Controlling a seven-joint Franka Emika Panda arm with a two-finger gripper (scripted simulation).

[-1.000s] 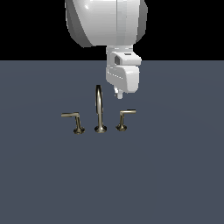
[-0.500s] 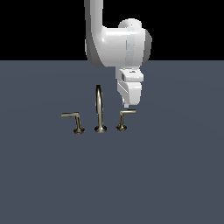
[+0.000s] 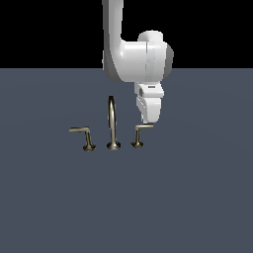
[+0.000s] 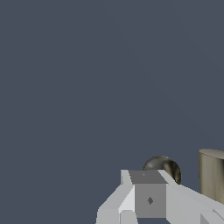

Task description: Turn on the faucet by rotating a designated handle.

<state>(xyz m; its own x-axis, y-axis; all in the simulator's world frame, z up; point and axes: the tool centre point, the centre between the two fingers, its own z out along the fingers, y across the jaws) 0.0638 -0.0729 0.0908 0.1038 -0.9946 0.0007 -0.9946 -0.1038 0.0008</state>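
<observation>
The brass faucet stands on the grey surface in the exterior view: a tall arched spout (image 3: pixel 113 123), a handle with the longer bar (image 3: pixel 84 136) on the exterior view's left, and the handle with the shorter bar (image 3: pixel 140 134) on the right. My gripper (image 3: pixel 148 121) hangs straight down with its tips just at the free end of the shorter bar; the fingers look pressed together and hold nothing. In the wrist view the gripper (image 4: pixel 148 192) sits by a rounded brass part (image 4: pixel 165 167) and a brass cylinder (image 4: pixel 213 175).
The flat grey surface (image 3: pixel 188 197) spreads around the faucet, with black background behind it. The white arm (image 3: pixel 133 59) rises above the handle and spout.
The arm has swung toward the exterior view's right and lowered. The gripper has come down from right of the spout to the end of the shorter handle bar. The faucet parts have not moved.
</observation>
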